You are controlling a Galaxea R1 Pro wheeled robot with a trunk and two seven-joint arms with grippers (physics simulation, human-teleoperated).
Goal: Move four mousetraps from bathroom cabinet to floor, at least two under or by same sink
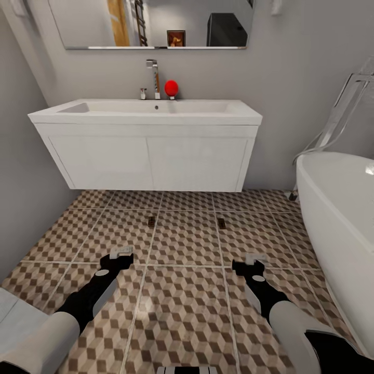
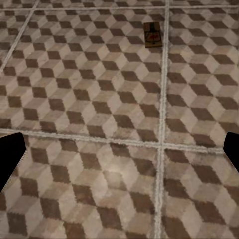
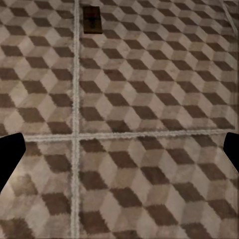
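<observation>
Two mousetraps lie flat on the bathroom floor [image 1: 182,244] in front of the sink [image 1: 150,110]: one mousetrap [image 1: 151,222] to the left, another mousetrap [image 1: 222,224] to the right. The left wrist view shows a mousetrap [image 2: 152,34] beside a grout line, and the right wrist view shows a mousetrap [image 3: 91,19] on the tiles. My left gripper [image 1: 120,254] hangs open above the floor, short of the left trap. My right gripper [image 1: 253,261] is open too, short of the right trap. Both hold nothing. The cabinet is in view.
A white bathtub [image 1: 343,218] with a chrome hose stands at the right. A grey wall closes the left side. A red ball [image 1: 171,88] and a chrome tap [image 1: 154,75] sit on the basin, under a mirror [image 1: 150,23]. A pale object [image 1: 13,311] is at the lower left.
</observation>
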